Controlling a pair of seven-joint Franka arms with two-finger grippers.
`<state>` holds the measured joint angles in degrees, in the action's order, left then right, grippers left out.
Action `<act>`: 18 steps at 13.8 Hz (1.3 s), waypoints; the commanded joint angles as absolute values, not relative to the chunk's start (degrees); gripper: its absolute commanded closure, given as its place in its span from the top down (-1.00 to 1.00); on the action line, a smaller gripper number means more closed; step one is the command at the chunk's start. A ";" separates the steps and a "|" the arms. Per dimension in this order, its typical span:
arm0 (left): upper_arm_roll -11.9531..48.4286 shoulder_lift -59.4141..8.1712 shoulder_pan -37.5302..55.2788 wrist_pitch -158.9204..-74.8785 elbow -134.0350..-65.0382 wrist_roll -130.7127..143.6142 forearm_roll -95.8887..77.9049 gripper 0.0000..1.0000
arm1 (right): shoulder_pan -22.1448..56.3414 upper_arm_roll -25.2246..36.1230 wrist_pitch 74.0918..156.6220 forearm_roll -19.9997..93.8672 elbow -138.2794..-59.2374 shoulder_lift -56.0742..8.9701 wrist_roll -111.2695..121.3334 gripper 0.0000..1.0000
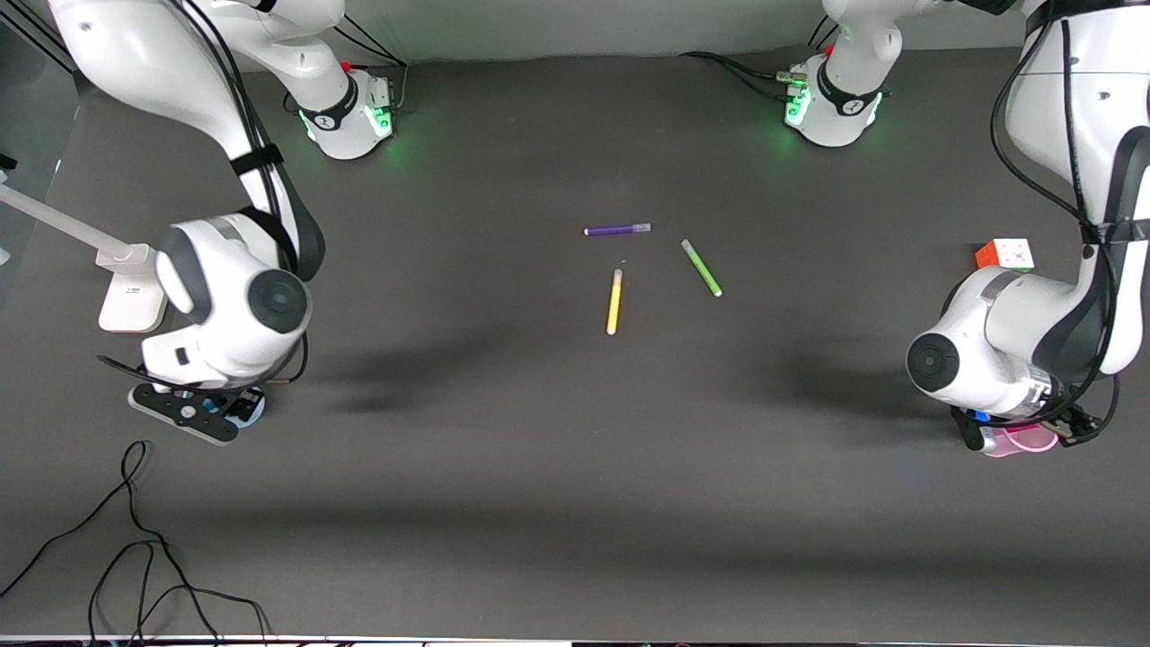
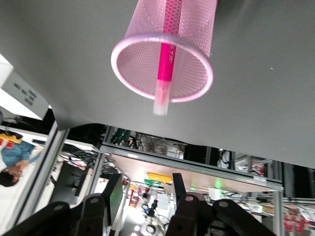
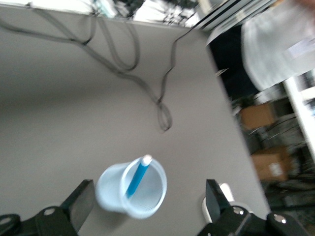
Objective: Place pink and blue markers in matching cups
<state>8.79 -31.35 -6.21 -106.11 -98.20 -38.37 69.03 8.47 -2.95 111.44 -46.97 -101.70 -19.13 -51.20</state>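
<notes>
Pink marker [image 2: 165, 59] stands in pink cup [image 2: 162, 69], blue marker [image 3: 136, 178] in blue cup [image 3: 132, 194]; left pincer [image 2: 142, 209] and right pincer [image 3: 147, 209], both apart and empty, should lift straight up, clear of rims.

Both arms have glossy white shells with dark grey joint caps, black cables strapped alongside, and green-lit bases on the table [image 1: 557, 503].

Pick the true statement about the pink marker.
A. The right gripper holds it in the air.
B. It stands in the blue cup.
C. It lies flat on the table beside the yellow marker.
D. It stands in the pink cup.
D: the left wrist view shows the pink marker standing inside the pink cup, its pale end poking past the rim, with no finger on it.
</notes>
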 commanded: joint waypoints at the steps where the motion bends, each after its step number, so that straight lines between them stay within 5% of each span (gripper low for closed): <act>1: 10.98 -27.87 -3.17 -95.15 -93.98 -38.41 58.06 -0.13 | 8.79 -2.72 111.27 -33.79 -100.11 -14.17 -40.37 0.99; 10: 12.84 -12.32 -3.95 -83.50 -88.86 -31.51 8.05 -0.23 | 8.79 -2.11 100.56 -4.69 -100.89 -0.81 -20.41 0.99; 13: 13.18 -11.60 -3.35 -78.67 -84.57 -18.05 3.43 -0.05 | 8.44 -0.89 96.25 0.33 -100.81 1.92 -12.06 0.99; 14: 13.44 -11.60 -3.17 -78.75 -83.51 -14.71 2.99 0.04 | 8.44 0.51 94.94 2.18 -100.81 2.63 -11.35 0.99; 16: 14.15 -11.95 -2.99 -79.98 -80.44 -12.31 1.24 0.99 | 8.44 2.71 92.30 3.60 -100.46 3.42 -7.85 0.99; 18: 14.76 -12.39 -1.94 -82.42 -78.40 -11.78 1.49 1.00 | 8.53 3.43 91.76 3.60 -100.37 5.09 -6.59 0.99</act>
<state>14.42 -11.38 -3.26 -81.22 -81.61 -14.03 2.03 8.29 2.64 92.56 1.95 -99.70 2.88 -9.04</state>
